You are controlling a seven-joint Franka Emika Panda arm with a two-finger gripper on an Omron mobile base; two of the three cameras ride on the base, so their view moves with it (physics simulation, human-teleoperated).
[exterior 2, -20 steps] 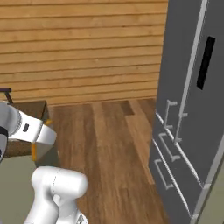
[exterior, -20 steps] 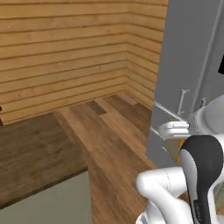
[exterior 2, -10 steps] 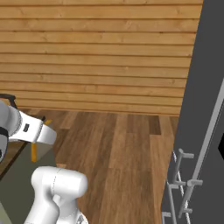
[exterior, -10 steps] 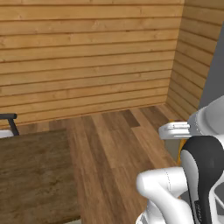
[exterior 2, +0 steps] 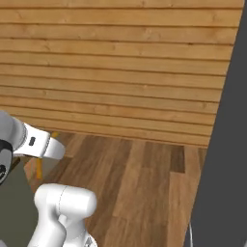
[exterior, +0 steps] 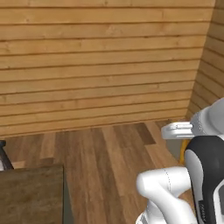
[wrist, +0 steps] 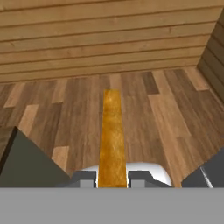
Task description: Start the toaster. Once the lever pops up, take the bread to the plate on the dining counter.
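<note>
Hand view: one slice of bread (wrist: 112, 135) is seen edge-on between the gripper (wrist: 112, 180) fingertips — clamped from both sides. One slice is counted — nothing more is held.

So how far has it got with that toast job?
Toasting looks finished: the golden-brown bread slice is out of the toaster, clamped edge-on in the shut two-finger gripper. Carrying is in hand, over the wooden plank floor. A corner of the dark-brown wooden dining counter shows; setting the slice on the plate is left.
</note>
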